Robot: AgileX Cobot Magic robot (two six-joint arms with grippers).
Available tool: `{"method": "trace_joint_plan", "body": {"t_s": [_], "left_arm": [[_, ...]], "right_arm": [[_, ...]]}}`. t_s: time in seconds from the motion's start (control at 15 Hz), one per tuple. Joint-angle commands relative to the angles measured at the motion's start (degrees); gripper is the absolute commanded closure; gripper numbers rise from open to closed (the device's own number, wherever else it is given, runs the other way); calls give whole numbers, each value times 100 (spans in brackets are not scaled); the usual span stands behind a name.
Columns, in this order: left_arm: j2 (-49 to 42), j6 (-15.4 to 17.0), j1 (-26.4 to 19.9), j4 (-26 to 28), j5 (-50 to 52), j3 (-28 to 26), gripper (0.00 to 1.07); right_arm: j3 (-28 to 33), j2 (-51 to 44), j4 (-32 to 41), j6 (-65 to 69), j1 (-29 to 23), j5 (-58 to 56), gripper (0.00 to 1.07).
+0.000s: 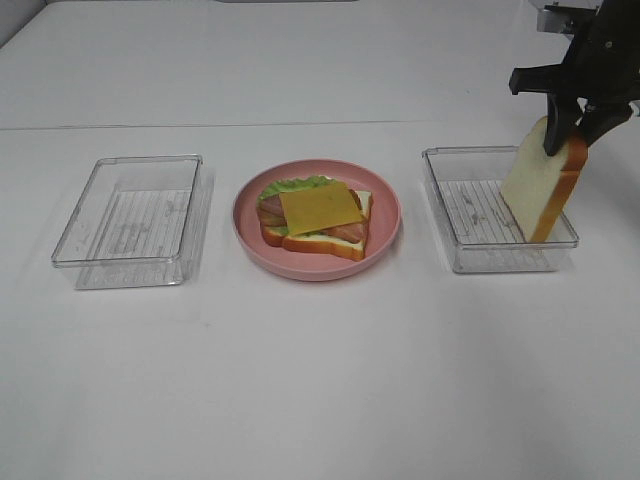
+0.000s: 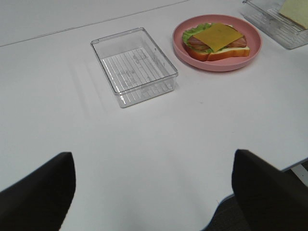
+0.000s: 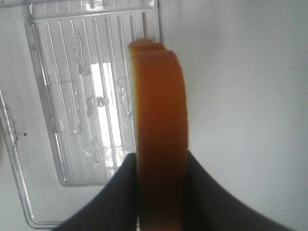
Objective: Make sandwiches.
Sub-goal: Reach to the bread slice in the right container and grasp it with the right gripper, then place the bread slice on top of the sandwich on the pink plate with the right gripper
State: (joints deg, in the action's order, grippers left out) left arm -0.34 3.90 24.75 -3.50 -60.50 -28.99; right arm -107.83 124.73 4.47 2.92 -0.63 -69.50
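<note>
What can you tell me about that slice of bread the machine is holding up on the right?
The bread slice looks like a foam toy: white face, orange-brown crust along its edge. The right gripper pinches its top edge, so it hangs upright and slightly tilted. It sits over the right clear tray; whether its lower corner touches the tray is unclear. In the wrist view it shows edge-on, the crust between the dark fingers.

The right gripper (image 1: 571, 128) hangs at about two o'clock of the overhead view, pointing down, its dark fingers (image 3: 118, 192) clamped on the bread slice (image 1: 543, 180), which hangs on edge. The left gripper (image 2: 154, 190) is spread wide and holds nothing.
</note>
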Motion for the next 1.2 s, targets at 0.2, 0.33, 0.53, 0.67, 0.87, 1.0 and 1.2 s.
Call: {"method": "trace_joint_plan", "body": {"t_s": [0.2, 0.33, 0.53, 0.67, 0.87, 1.0, 1.2], "left_arm": [[-120, 23, 11, 29, 52, 29, 23], [-120, 23, 11, 29, 52, 29, 23], [-120, 23, 11, 29, 52, 29, 23], [-120, 23, 11, 29, 52, 29, 23], [-120, 23, 11, 29, 52, 29, 23], [-120, 23, 11, 29, 52, 29, 23], [-120, 23, 11, 29, 52, 29, 23]], "right_arm": [[17, -143, 103, -52, 6, -218, 107], [11, -435, 441, -103, 6, -201, 107], [11, -1014, 1639, -470, -23, -201, 107], [11, -1169, 2389, -619, -74, -218, 107], [23, -1186, 3071, -710, -327, -92, 107], [23, -1169, 3398, -802, -739, 281, 107], [23, -945, 3741, -779, -1318, 693, 107]]}}
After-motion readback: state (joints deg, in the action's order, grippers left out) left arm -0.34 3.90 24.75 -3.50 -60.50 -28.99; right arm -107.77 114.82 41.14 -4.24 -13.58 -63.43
